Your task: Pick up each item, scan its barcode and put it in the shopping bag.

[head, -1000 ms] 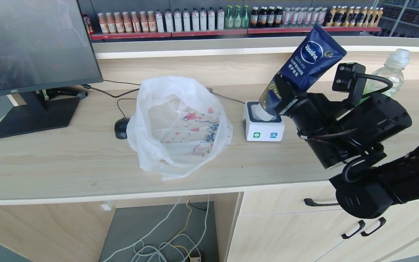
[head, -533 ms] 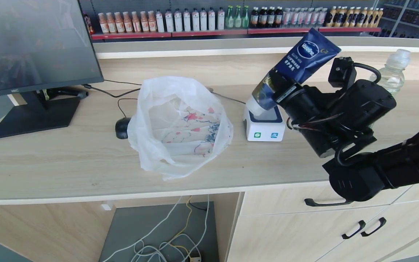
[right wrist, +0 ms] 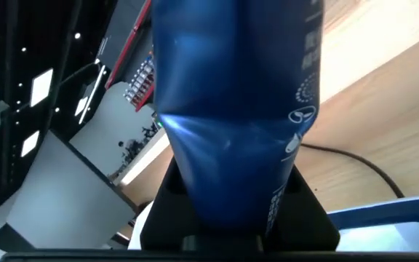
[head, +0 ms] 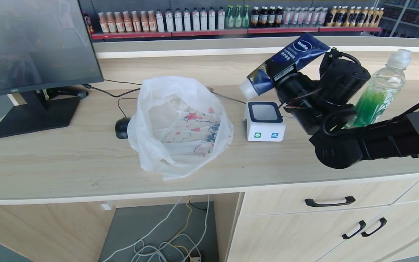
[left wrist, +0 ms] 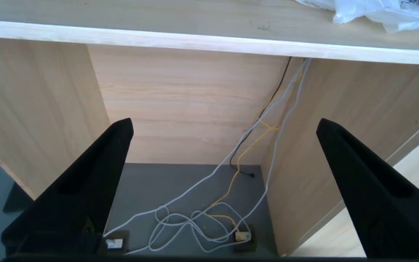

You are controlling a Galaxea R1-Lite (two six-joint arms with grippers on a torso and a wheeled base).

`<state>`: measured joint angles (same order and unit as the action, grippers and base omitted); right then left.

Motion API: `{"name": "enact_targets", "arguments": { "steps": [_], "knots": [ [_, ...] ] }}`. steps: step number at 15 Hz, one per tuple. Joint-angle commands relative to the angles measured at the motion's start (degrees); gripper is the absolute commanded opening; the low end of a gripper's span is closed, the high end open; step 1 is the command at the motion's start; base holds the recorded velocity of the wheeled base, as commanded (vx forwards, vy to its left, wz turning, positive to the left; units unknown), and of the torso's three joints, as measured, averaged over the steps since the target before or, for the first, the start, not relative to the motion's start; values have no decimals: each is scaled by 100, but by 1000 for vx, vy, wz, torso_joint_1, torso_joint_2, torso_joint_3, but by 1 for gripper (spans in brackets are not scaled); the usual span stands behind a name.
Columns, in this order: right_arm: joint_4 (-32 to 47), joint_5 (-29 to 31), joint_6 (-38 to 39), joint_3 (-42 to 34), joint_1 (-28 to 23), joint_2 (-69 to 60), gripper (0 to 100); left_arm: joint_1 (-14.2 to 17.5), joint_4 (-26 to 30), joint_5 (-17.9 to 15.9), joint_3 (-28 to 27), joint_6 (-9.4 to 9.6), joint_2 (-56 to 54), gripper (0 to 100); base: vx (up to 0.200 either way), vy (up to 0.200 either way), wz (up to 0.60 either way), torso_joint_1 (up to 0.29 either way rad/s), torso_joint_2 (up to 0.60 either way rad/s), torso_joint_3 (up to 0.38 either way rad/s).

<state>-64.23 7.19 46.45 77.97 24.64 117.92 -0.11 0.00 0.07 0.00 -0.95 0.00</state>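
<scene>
Right pincer point(head: 280, 74), clamped on blue tube point(head: 296, 51), now rides clear of scanner point(head: 264, 125), tube tipped flatter toward shopping bag point(head: 178, 123): scan likely done, bagging next.

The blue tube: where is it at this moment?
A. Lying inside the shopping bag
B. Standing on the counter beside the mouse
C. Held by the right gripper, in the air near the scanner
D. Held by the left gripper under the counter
C: the right gripper is shut on the blue tube, which is tilted in the air by the white scanner, its cap end toward the shopping bag.
</scene>
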Motion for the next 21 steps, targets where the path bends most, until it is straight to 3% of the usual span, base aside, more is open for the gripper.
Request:
{"name": "enact_targets", "arguments": {
  "steps": [1,5,21],
  "knots": [
    [271,1,225,333,-38,100,0,2,0,1,0,-2,0,100,0,0,0,0,0,0],
    [385,1,717,175,-64,152,0,2,0,1,0,-2,9,100,0,0,0,0,0,0],
    [1027,-42,1051,192,-328,170,0,-7,0,1,0,-2,9,100,0,0,0,0,0,0]
  ]
}}
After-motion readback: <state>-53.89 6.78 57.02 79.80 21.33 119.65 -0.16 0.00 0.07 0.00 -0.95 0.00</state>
